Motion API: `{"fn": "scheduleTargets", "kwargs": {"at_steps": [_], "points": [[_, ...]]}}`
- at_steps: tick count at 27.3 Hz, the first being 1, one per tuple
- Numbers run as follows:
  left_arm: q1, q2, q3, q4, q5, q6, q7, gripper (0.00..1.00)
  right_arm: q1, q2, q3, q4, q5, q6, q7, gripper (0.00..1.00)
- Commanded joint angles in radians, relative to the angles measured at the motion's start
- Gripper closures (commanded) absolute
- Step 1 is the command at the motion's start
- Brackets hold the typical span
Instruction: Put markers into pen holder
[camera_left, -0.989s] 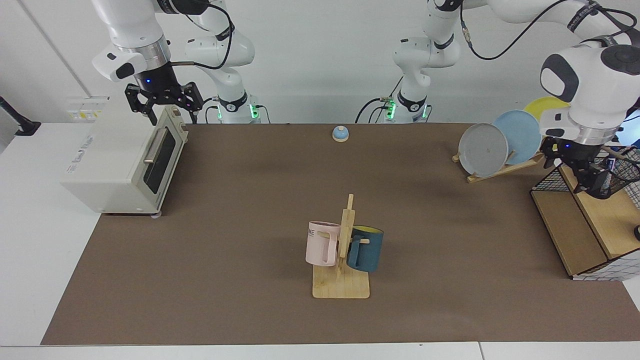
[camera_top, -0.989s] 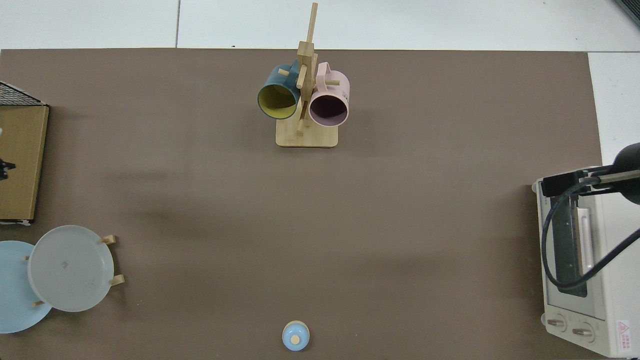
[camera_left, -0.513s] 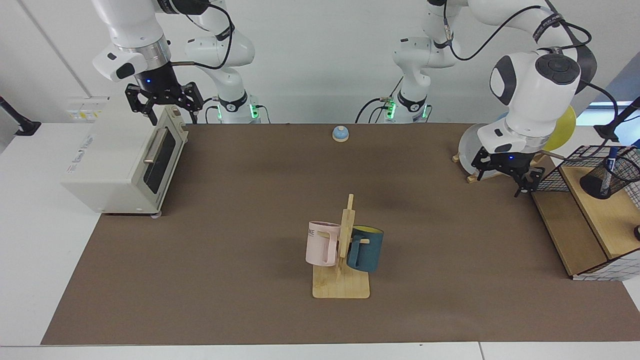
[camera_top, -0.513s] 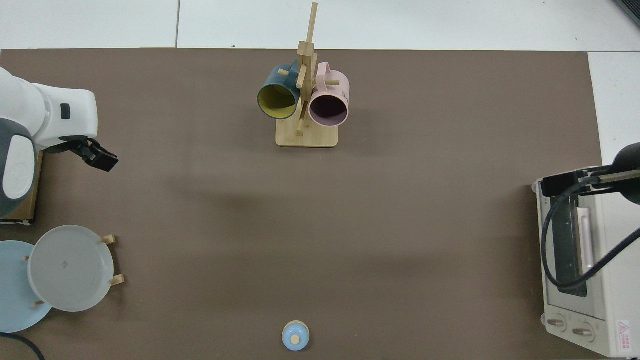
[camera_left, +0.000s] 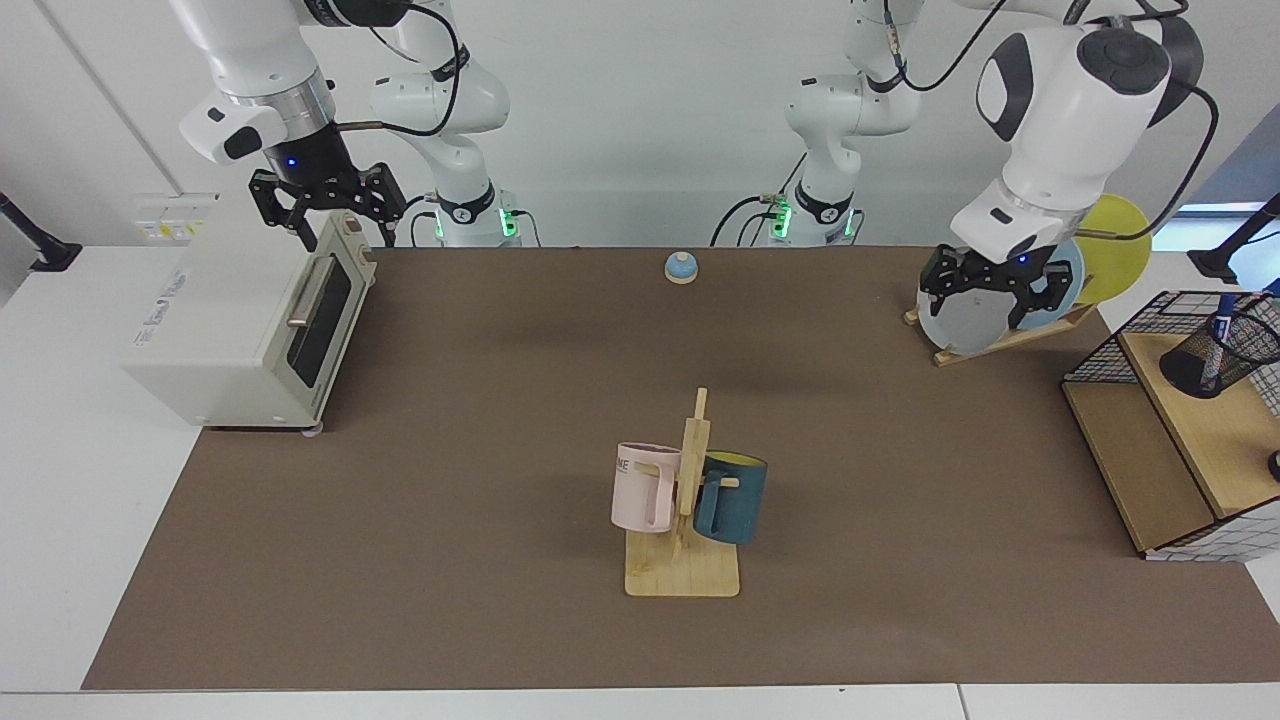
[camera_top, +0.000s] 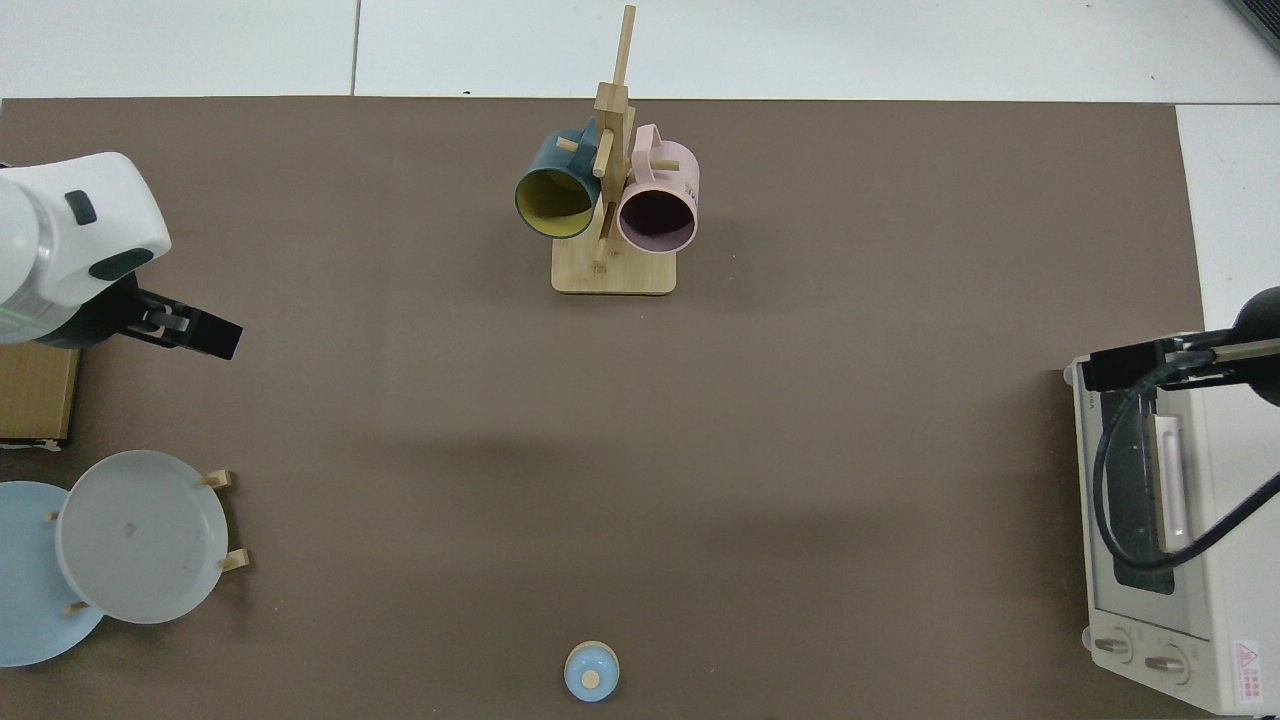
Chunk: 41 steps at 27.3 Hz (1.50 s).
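Facing view first: the left gripper (camera_left: 990, 285) hangs in front of the grey plate (camera_left: 962, 308) on the plate rack, its fingers spread and holding nothing. A second ago it was down at the pen holder (camera_left: 1218, 355) on the wooden shelf of the wire basket (camera_left: 1110, 352); half a second ago it had come away low beside the basket, and now it is higher and further toward the middle of the table, well apart from the holder. The marker (camera_left: 1217, 340) stands tilted inside the pen holder, blue cap up, leaning on the mesh wall. By my judgement the placement is done and this is the retreat; no other marker shows on the table. The right gripper (camera_left: 327, 200) waits above the top front edge of the toaster oven (camera_left: 245, 325), fingers apart and empty, unmoved across the three moments. The mug stand (camera_left: 683, 530) with its pink and teal mugs and the small blue bell (camera_left: 681, 266) are untouched.

Top view next: the left gripper (camera_top: 185, 330) now shows at the picture's left edge, past the wooden shelf, whereas a second ago only its dark fingertip showed there. The pen holder and marker lie outside this view. The right arm's dark gripper (camera_top: 1130, 365) sits over the toaster oven at the opposite edge.
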<state>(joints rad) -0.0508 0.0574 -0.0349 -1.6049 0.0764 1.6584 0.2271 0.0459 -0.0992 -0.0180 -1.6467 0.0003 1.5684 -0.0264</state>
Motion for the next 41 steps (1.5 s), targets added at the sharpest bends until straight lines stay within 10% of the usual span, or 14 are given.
{"fn": "scheduleTargets", "kwargs": {"at_steps": [1,41], "points": [[0.014,-0.076,0.009,-0.084,-0.066,0.007,-0.037,0.0,-0.017,-0.004,0.006,-0.002,0.024,0.001,-0.026,0.0],[0.011,0.022,0.033,0.022,-0.052,0.02,-0.104,0.0,-0.017,-0.004,0.006,-0.002,0.024,-0.001,-0.026,0.0]]}}
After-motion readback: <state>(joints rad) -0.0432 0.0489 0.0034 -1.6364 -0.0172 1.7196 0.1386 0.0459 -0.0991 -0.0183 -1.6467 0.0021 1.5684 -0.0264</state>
